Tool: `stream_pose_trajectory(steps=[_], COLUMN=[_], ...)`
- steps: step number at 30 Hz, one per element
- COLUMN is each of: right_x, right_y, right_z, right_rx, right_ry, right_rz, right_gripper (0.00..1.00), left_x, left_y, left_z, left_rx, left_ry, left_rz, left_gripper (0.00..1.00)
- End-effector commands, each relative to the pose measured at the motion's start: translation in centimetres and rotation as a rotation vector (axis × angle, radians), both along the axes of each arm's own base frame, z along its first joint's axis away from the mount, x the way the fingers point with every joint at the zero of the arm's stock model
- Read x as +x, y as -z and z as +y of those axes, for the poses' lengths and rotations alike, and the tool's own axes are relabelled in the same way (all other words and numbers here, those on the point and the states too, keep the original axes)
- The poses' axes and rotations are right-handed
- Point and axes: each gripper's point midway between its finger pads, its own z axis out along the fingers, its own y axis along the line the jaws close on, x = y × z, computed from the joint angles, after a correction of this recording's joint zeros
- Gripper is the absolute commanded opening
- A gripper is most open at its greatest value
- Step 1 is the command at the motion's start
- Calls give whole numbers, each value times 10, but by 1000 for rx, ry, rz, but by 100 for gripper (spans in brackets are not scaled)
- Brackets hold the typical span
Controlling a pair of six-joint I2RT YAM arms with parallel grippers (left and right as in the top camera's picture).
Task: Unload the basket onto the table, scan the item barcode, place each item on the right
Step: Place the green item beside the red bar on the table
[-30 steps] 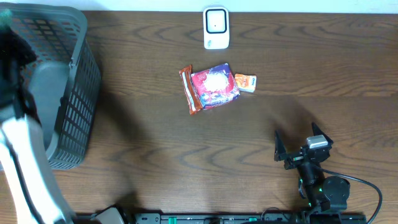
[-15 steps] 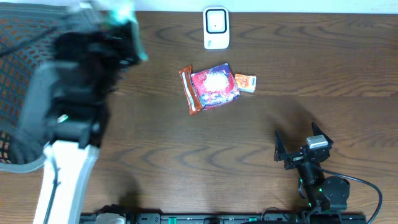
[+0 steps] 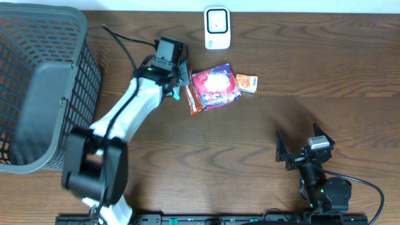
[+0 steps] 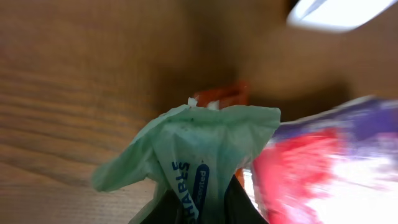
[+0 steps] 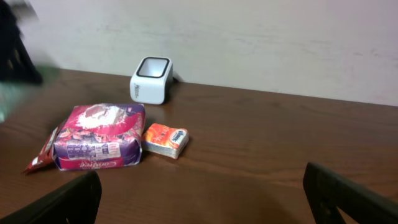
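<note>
Left gripper [image 3: 179,84] clamped on a crumpled pale-green plastic packet [image 4: 193,162], below-left of the white box-shaped barcode scanner [image 3: 217,28]. Right gripper [image 3: 300,144] spread wide, empty, well below-right of the scanner.

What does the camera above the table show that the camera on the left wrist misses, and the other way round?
Only the overhead view shows the grey basket, the small orange packet and the right gripper, standing open. Only the left wrist view shows the blue lettering on the green wrapper pinched in the left gripper. Both show the purple and red pack and the wooden table.
</note>
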Motion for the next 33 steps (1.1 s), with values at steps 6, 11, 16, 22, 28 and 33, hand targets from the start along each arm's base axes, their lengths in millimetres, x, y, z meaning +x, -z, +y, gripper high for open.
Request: stream_pose_trajectory(steps=[6,11,16,22,28,33], right_x=[0,0,0,0,0,0], right_y=[1,1,1,1,1,1], right_z=[-3,-3,-3,-3,-3,-3], right_rx=[-12,-12,-12,-12,-12,-12], right_ry=[12,12,12,12,12,12], right_rz=[-2,-2,-2,-2,-2,-2], right_gripper=[99,99,99,99,99,99], left_x=[-11,-22,-20,-3,-17,-25], left_y=[40,39,29,1,-4,-10], left_z=[-56,-97,-120,-95,-108,-113], left_rx=[-131,-168,-136,-140,-290,-307], left_ry=[158,229,311,229,186,177], left_rz=[94,78,-6,-70,18,34], left_gripper=[8,12,8,8,45,93])
